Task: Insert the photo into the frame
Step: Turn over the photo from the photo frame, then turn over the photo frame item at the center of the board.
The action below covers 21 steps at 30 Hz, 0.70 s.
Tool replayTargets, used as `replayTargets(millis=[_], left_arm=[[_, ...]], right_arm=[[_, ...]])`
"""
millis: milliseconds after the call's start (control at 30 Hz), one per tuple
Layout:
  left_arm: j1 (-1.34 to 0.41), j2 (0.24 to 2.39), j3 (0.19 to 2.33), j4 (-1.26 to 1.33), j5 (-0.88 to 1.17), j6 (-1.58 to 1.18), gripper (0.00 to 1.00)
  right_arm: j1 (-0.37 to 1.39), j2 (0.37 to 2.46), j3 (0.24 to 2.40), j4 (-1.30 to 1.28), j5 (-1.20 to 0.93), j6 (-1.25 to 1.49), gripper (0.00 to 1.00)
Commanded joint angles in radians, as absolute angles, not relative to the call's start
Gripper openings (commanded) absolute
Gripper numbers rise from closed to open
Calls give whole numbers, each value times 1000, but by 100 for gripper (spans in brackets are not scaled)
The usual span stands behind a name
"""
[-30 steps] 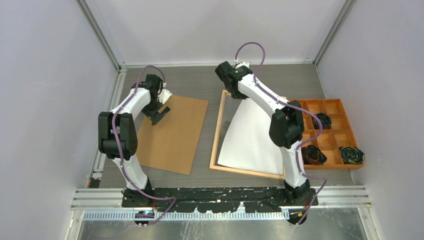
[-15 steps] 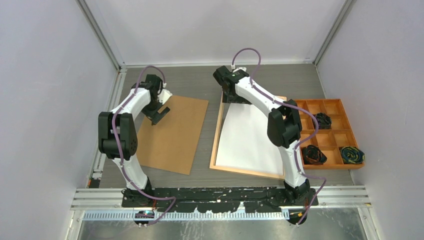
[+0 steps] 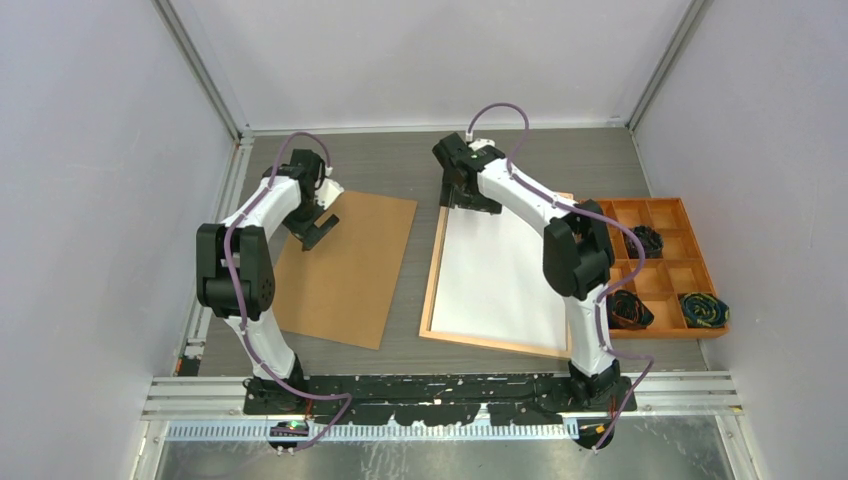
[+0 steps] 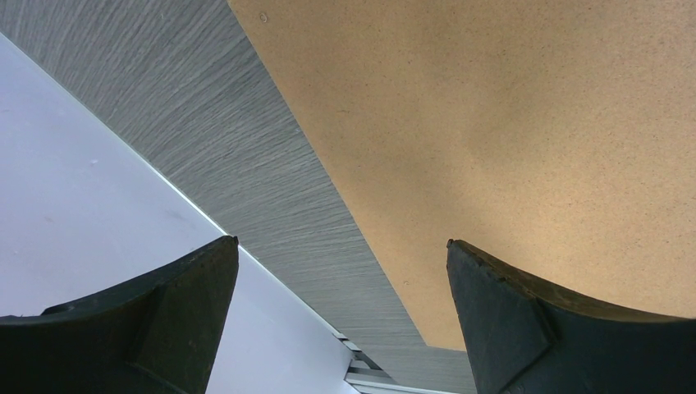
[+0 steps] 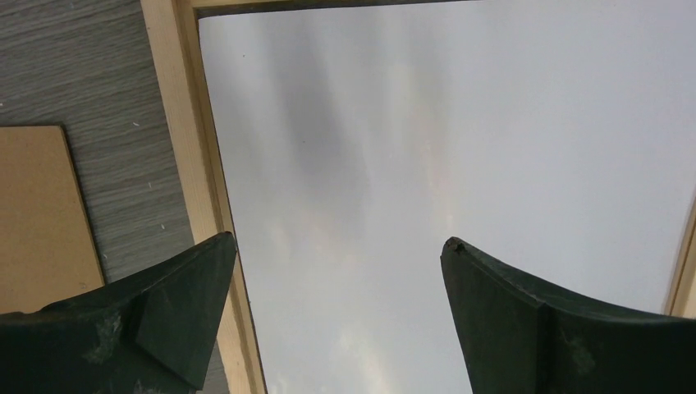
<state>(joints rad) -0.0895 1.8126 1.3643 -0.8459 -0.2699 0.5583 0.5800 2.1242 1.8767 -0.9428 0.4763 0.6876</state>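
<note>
The photo [image 3: 495, 275] lies flat inside the light-wood frame [image 3: 432, 270] at centre right of the table, a plain white side up. My right gripper [image 3: 470, 197] hovers open over the frame's far left corner. In the right wrist view its jaws [image 5: 336, 240] stand wide apart above the photo [image 5: 427, 123], beside the frame's border [image 5: 185, 123], and nothing is between them. My left gripper [image 3: 318, 230] hangs open over the far left edge of a brown board [image 3: 345, 275]. From the left wrist camera, that gripper [image 4: 342, 240] is empty above the board [image 4: 509, 123].
An orange compartment tray [image 3: 640, 201] with dark bundles in some cells sits right of the frame. The brown board [image 5: 37, 213] lies left of the frame with a strip of grey table [image 3: 415, 300] between them. White enclosure walls [image 4: 82, 180] close in the table.
My right gripper has opened and let go of the photo's raised far edge. The curled photo has dropped flat into the frame. The left arm has not moved.
</note>
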Motion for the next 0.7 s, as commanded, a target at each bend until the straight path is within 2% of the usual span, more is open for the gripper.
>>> replayTargets(millis=[0,233,367,533,667], left_arm=[[-80,1773,1368,-831,-279,569,100],[-63,1773,1384,-848,-258,565,100],[-24,1783,1402,-854,-243,567,100],[74,1797,1430,-867,-192,563,100],[174,1809,1445,-875,-154,567,98]], right_arm=[[545,1991,1811,-815,396,706,100],[536,1953,1761,-781,372,722,100],[549,1942,1725,-749,281,758,100],[665,2008,1743,-721,249,791,99],[754,2084,1820,-717,245,804,92]])
